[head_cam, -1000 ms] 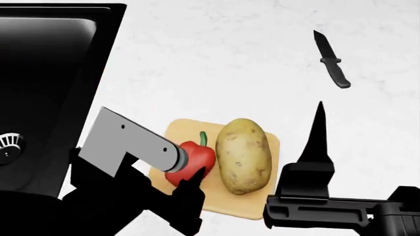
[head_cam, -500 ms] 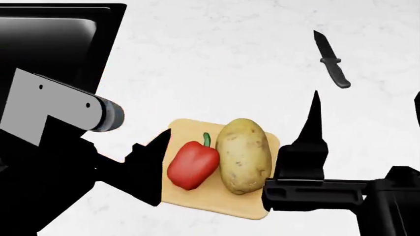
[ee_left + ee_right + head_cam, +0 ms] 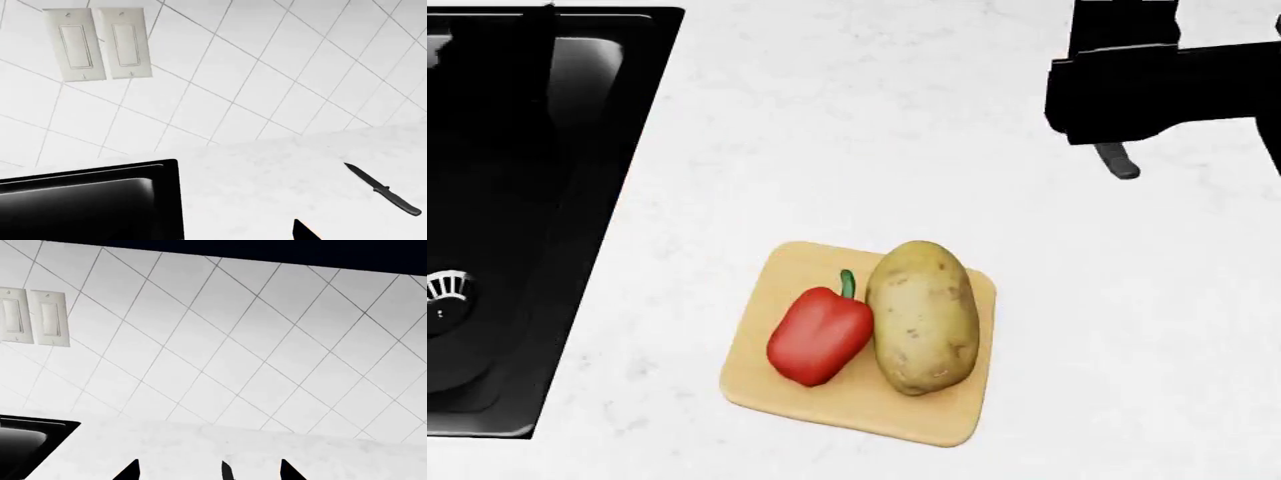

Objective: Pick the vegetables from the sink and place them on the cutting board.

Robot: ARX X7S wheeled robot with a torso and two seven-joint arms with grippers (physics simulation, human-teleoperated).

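Observation:
The red bell pepper [image 3: 818, 335] and the speckled potato [image 3: 924, 315] lie side by side on the small wooden cutting board [image 3: 868, 415], with no gripper near them. The black sink [image 3: 627, 120] lies to the left of the board. In the head view my right arm [image 3: 1154, 70] is a black block at the top right. My right gripper [image 3: 208, 472] is open, its fingertips [image 3: 130, 471] wide apart above the counter. One fingertip [image 3: 303, 232] of my left gripper [image 3: 213, 236] shows well off centre; the other is lost against the sink [image 3: 87, 200], so the gripper reads as open and empty.
A black knife [image 3: 387, 192] lies on the white counter beyond the board; its handle [image 3: 1117, 160] pokes out under my right arm and its tip [image 3: 227, 471] shows between the right fingers. A metal drain [image 3: 443, 290] is in the basin. Light switches [image 3: 93, 44] hang on the tiled wall.
My left gripper let go of the pepper on the board and moved to the top left of the head view, over the sink. The right arm rose from beside the board to the top right.

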